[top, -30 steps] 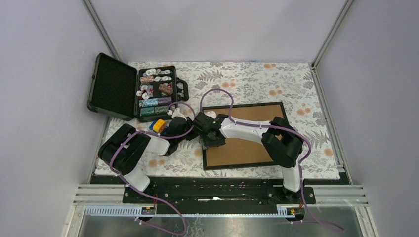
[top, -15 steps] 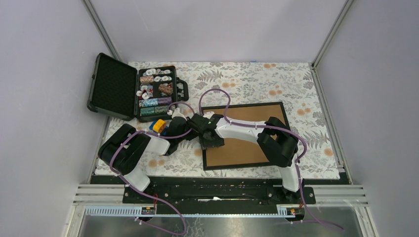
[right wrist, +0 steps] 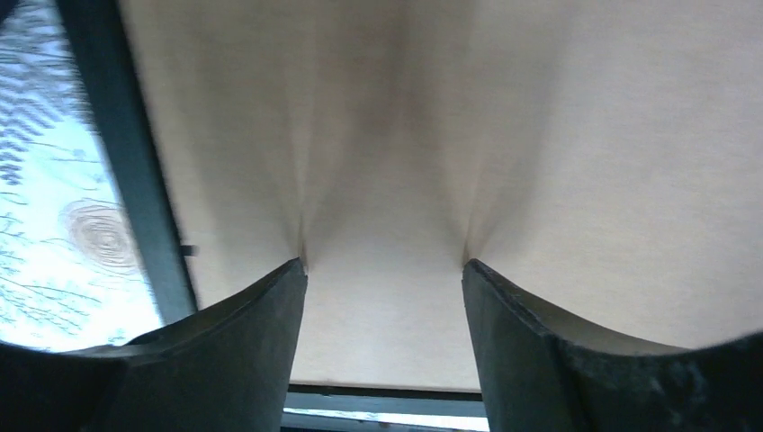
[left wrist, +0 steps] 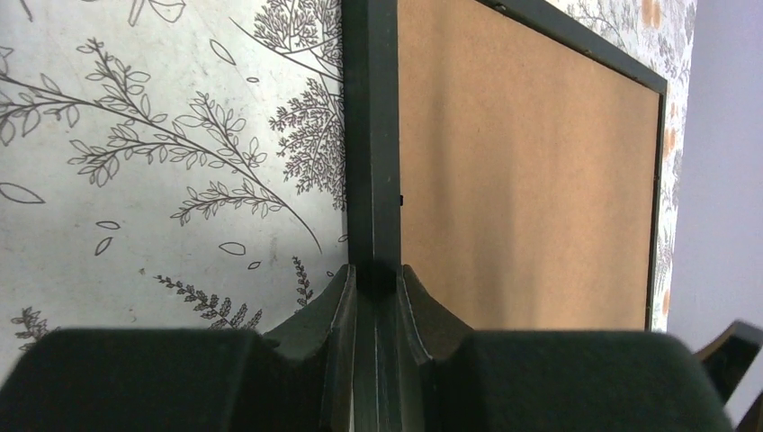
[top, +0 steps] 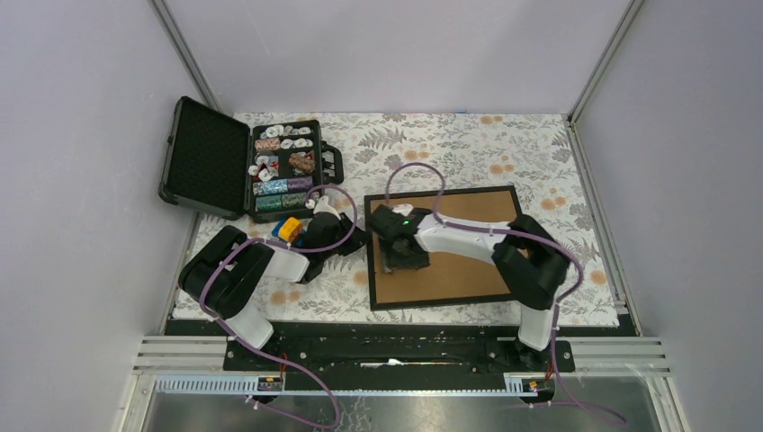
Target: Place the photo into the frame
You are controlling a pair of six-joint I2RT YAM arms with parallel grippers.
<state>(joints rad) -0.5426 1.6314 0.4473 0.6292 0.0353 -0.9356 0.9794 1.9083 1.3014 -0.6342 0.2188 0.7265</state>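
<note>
One thin black frame, brown back up, left tool pinching its edge, right tool spread.

Front of the frame hidden
You see only its brown back; the right wrist view blurs and crops it, and the case's contents are too small to name.
</note>
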